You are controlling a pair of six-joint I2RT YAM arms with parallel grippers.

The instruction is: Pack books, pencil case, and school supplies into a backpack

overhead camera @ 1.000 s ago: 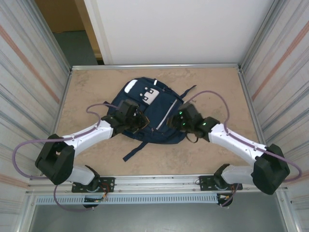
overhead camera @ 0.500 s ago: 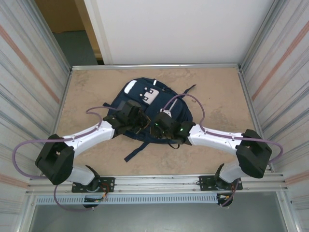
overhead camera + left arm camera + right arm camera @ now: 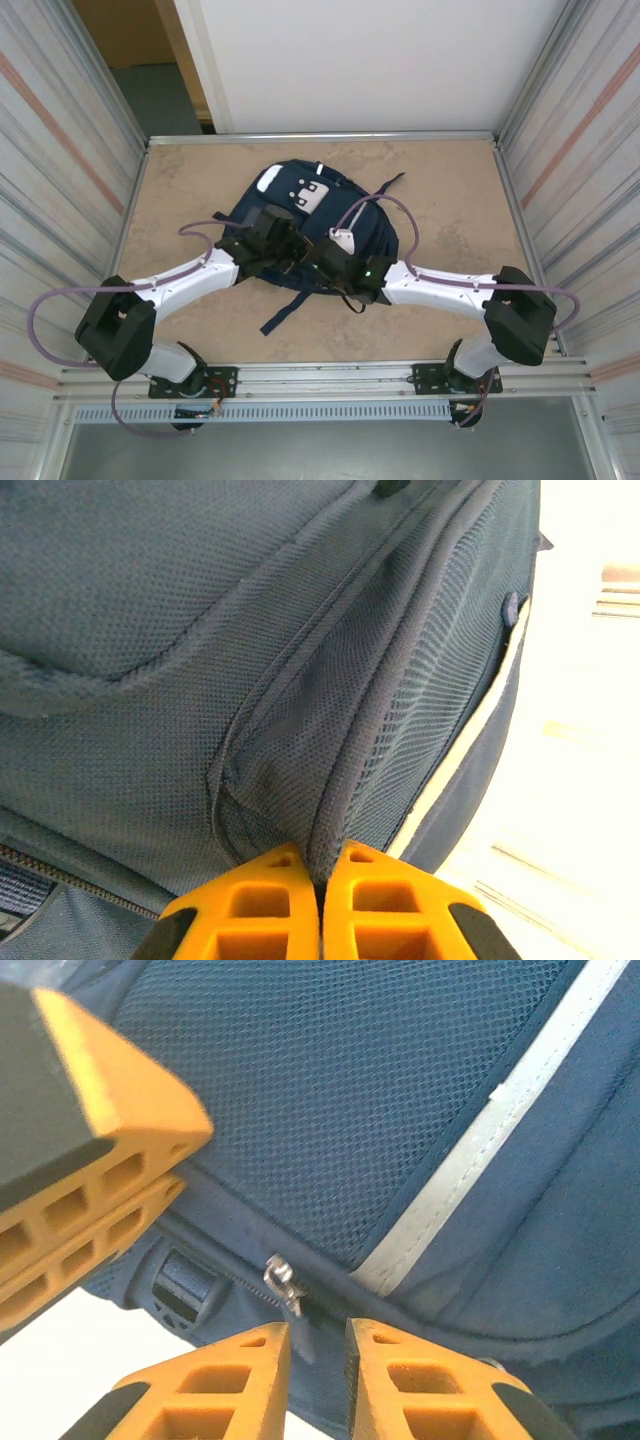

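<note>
A: What was hard to make out?

B: From above, the two wrists covered the near edge of the backpack point(image 3: 290, 186). In its own wrist camera the left end effector point(image 3: 320, 865) was cut off by the bottom edge. Its tips were pressed together on a pinched fold of the bag's navy mesh.

A: And the right one?

B: The right end effector point(image 3: 318, 1332) stood narrow, with the zipper pull point(image 3: 283, 1282) hanging just above the gap. Whether it touched either finger, I couldn't tell. A black buckle point(image 3: 180, 1285) sat half tucked under the seam.

A: How did the backpack look?

B: Navy, lying flat in the middle of the counter point(image 3: 450, 190). A strap point(image 3: 285, 312) trailed toward the arms. A pale stripe point(image 3: 480, 1150) ran across the mesh, and white patches point(image 3: 313, 198) sat at the far end. Its inside was hidden.
</note>
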